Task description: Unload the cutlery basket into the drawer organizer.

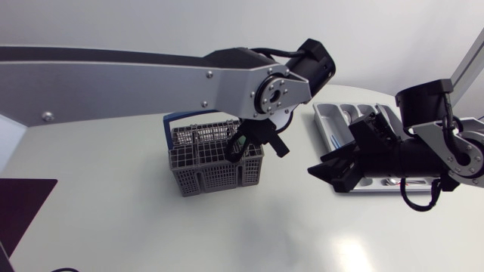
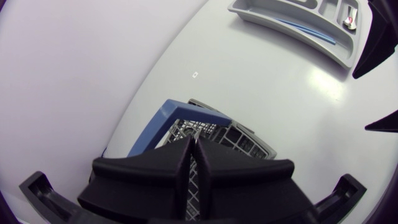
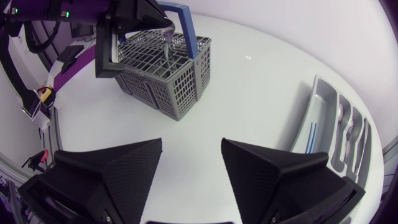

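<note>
Starting at the left, you find the cutlery basket [image 1: 212, 170] standing upright on the worktop [image 1: 249, 227] with its blue handle [image 3: 186, 18] raised. The left pincer [image 2: 193, 149] hangs directly over the basket's open top and points down, because cutlery must leave upward, past the grid walls. Its fingers are pressed together with only a hairline between them. A thin silvery piece [image 3: 166, 38] shows below its tip in the right wrist view, but you cannot confirm that it is held. Watch the handle and the basket rim: both lie just beside the fingers and could snag a lift.

The stretch of worktop between basket and organizer is your room for a carry. The right pincer [image 3: 191, 144] hovers over it, spread wide and holding nothing, probably staged to receive. It narrows the lane.

The drawer organizer [image 1: 325, 125] lies at the right, near the worktop's edge, with forks [image 3: 348, 127] in its compartments. Keep any approach inside its rim.
</note>
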